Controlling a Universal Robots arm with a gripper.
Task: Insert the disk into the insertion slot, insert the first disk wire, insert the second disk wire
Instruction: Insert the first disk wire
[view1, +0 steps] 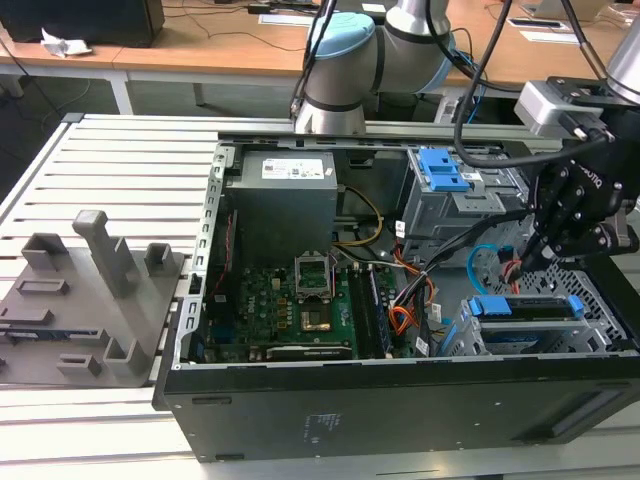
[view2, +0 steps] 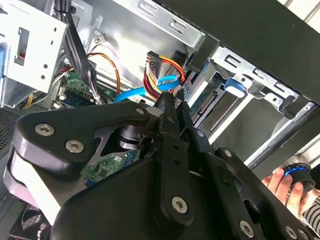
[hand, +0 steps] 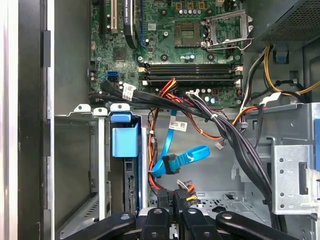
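The disk (view1: 525, 308), framed by its bright blue carrier, sits in the insertion slot (view1: 603, 322), a low grey perforated bay at the exterior view's right end of the open computer case. My gripper (view1: 540, 258) hangs just behind that bay. In the first wrist view the gripper (hand: 175, 196) is shut on a black connector with red, yellow and black wires (hand: 186, 188), beside the carrier's blue tab (hand: 125, 142). A loose blue flat cable (hand: 180, 160) lies just beyond. In the second wrist view the fingertips (view2: 169, 106) are closed on the connector of the coloured wires (view2: 161, 75), near the disk's end (view2: 205, 102).
A taller grey cage with a blue latch (view1: 448, 172) stands behind the bay. Black cable bundles (hand: 225, 130) cross the case beside the motherboard (view1: 285, 300) and power supply (view1: 283, 205). A grey fixture (view1: 90, 290) lies on the table left of the case. A person's hand (view2: 290, 185) holds a blue-ringed device.
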